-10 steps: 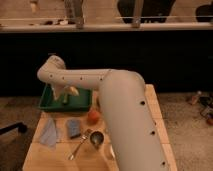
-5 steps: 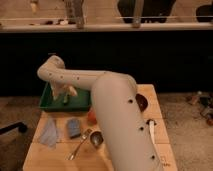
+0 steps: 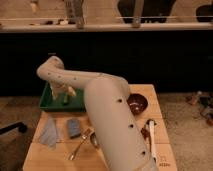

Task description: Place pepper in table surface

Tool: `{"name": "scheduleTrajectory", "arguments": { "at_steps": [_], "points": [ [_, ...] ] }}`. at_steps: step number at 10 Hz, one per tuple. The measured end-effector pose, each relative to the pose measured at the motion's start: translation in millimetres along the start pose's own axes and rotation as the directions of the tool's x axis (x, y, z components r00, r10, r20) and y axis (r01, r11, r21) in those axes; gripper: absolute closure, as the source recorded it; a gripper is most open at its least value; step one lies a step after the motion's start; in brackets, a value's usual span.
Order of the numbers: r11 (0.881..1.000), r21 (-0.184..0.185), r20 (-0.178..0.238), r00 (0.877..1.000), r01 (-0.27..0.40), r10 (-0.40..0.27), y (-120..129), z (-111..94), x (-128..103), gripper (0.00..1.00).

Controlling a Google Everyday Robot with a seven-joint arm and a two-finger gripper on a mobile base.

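My gripper (image 3: 64, 91) hangs at the end of the long white arm, above the green tray (image 3: 48, 104) at the table's back left. A small dark green thing (image 3: 67, 101), possibly the pepper, lies in the tray right under the gripper. I cannot tell whether the gripper touches it. The light tan wooden table surface (image 3: 40, 156) spreads out in front of the tray. My arm's thick forearm covers the middle of the table.
A dark brown bowl (image 3: 136, 103) stands at the back right. A metal spoon (image 3: 81, 143), a blue-grey sponge (image 3: 74, 128) and a grey cloth (image 3: 50, 133) lie at front left. A white-handled utensil (image 3: 152, 136) lies at the right.
The forearm has swung across the table's middle and now hides the orange thing seen earlier by the spoon. The gripper has stayed over the green tray.
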Motion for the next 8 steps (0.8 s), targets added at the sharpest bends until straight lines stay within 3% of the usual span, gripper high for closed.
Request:
{"name": "scheduleTrajectory", "arguments": {
  "at_steps": [4, 8],
  "points": [
    [0.999, 0.030, 0.005, 1.000, -0.029, 0.029, 1.3, 9.2, 8.5, 0.20],
    [1.000, 0.020, 0.035, 0.999, -0.020, 0.019, 2.0, 22.0, 11.1, 0.20]
  ]
}}
